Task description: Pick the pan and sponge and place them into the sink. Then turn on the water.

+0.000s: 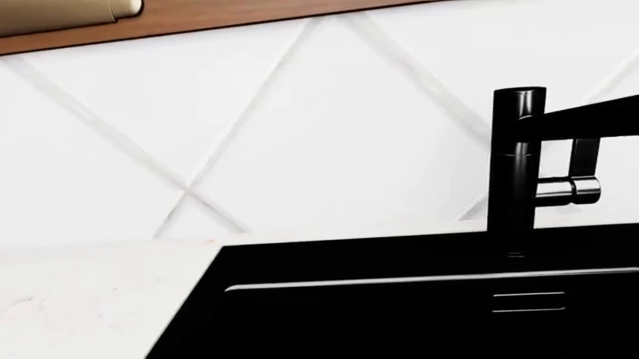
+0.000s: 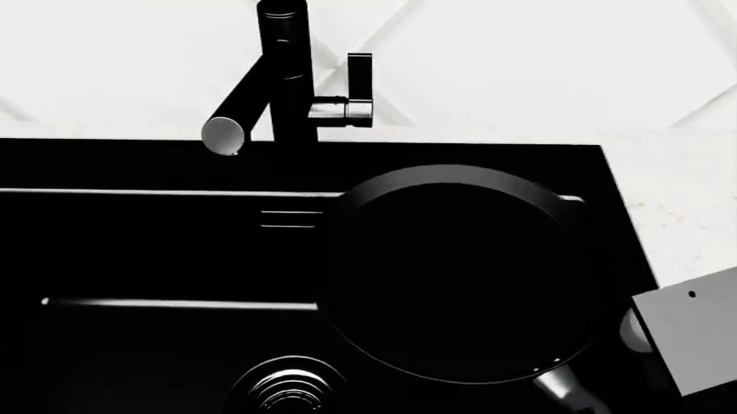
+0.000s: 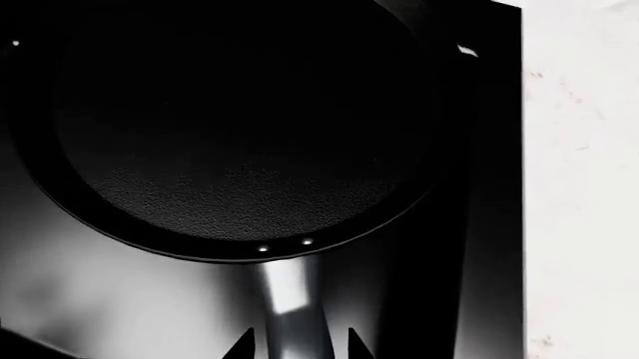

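Observation:
The black pan [image 2: 461, 276] is over the right part of the black sink [image 2: 138, 250], its grey handle [image 2: 564, 386] pointing to the near right. In the right wrist view the pan [image 3: 239, 127] fills the upper left of the frame. My right gripper [image 3: 299, 345] has a fingertip close on each side of the handle [image 3: 289, 299] and looks open around it. The black faucet [image 2: 288, 78] stands behind the sink with its side lever [image 2: 359, 86] upright; no water runs. The left wrist view shows the faucet [image 1: 517, 172] and sink [image 1: 399, 321]. The sponge and my left gripper are out of view.
The round drain [image 2: 288, 388] is at the sink's near middle, and the overflow slot [image 2: 290, 219] is under the faucet. White counter [image 2: 679, 198] borders the sink on the right. My right arm's grey body [image 2: 691, 332] is at the near right. A tiled wall [image 1: 299, 127] stands behind.

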Available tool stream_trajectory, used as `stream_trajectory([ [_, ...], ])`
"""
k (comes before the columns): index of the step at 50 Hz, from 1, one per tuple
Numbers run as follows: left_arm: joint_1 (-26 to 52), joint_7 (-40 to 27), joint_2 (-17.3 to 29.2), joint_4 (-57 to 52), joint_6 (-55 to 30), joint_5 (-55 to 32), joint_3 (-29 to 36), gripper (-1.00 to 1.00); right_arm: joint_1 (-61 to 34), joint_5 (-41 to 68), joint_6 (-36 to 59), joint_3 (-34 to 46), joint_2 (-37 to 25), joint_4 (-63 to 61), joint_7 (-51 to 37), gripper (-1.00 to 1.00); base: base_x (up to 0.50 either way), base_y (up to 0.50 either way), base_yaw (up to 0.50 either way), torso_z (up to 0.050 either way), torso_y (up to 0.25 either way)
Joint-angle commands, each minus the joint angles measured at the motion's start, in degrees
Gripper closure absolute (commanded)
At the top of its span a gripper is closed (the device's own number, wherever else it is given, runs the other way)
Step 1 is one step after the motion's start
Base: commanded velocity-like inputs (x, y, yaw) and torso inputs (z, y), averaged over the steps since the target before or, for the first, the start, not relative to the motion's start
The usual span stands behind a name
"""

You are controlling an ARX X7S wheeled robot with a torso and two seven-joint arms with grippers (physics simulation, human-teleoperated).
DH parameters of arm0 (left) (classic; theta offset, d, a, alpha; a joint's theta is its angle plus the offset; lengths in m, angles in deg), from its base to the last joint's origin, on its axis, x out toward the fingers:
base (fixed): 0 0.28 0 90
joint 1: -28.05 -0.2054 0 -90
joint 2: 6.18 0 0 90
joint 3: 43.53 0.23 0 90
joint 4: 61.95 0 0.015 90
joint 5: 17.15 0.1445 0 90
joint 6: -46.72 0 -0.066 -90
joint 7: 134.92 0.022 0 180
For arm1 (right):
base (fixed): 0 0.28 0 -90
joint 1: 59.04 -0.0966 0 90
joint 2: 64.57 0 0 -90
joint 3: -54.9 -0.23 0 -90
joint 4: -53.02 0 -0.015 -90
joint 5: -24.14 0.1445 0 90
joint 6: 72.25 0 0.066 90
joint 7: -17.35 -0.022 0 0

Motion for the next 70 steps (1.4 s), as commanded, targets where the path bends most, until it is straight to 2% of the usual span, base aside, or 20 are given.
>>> stream_trajectory([
  [1,-0.29,0.00,-0.04,0.23,0.49,0.10,0.12,-1.00,-11.98,-5.26,0.88,-5.02,2.24,2.12,1.24,1.00,0.00,0.00,0.00,0.000,0.010],
  [16,-0.08,0.17,0.32,0.81,0.71,0.05,0.10,-1.00,-9.31,-6.18,-2.40,-4.75,-0.36,-0.49,1.39,1.00,0.00,0.00,0.00,0.001,0.002],
  [37,0.28,-0.39,0.42,0.37,0.36,-0.21,0.49,-1.00,-8.84,-4.05,-2.71,-5.33,-3.77,-3.06,0.69,1.00,0.06,0.23,0.00,0.001,0.002],
  [43,1.66,-1.84,-0.56,-0.25,-0.79,0.19,2.47,-1.00,-8.87,-3.75,-2.41,-5.42,-3.75,-2.62,0.27,1.00,0.03,0.24,0.00,0.000,0.003],
  [49,0.52,-0.67,0.29,0.35,0.29,-0.10,1.18,-1.00,-8.50,-3.15,-2.88,-5.39,-4.10,-2.38,-0.15,1.00,0.00,0.00,0.00,0.002,0.002],
  [54,0.84,-1.17,0.01,0.10,0.02,0.03,1.78,-1.00,-8.19,-4.61,-2.49,-4.98,-1.72,-0.85,0.87,1.00,0.00,0.00,0.00,0.000,0.002],
  [58,0.20,-0.62,0.41,0.33,0.56,-0.32,0.83,-1.00,-9.05,-9.28,1.36,-3.85,3.58,2.39,5.61,1.00,0.00,0.00,0.00,0.003,0.002],
  [63,-0.21,-0.06,0.77,0.71,1.03,-0.45,0.42,-1.00,-11.06,-19.67,4.58,-1.82,11.04,8.01,19.35,1.00,0.00,0.00,0.00,0.000,0.002],
  [70,-0.31,-0.55,0.61,0.46,0.92,-0.36,0.61,-1.00,-14.77,-29.23,9.11,2.36,19.61,17.10,31.74,1.00,0.00,0.00,0.00,0.001,0.003],
])
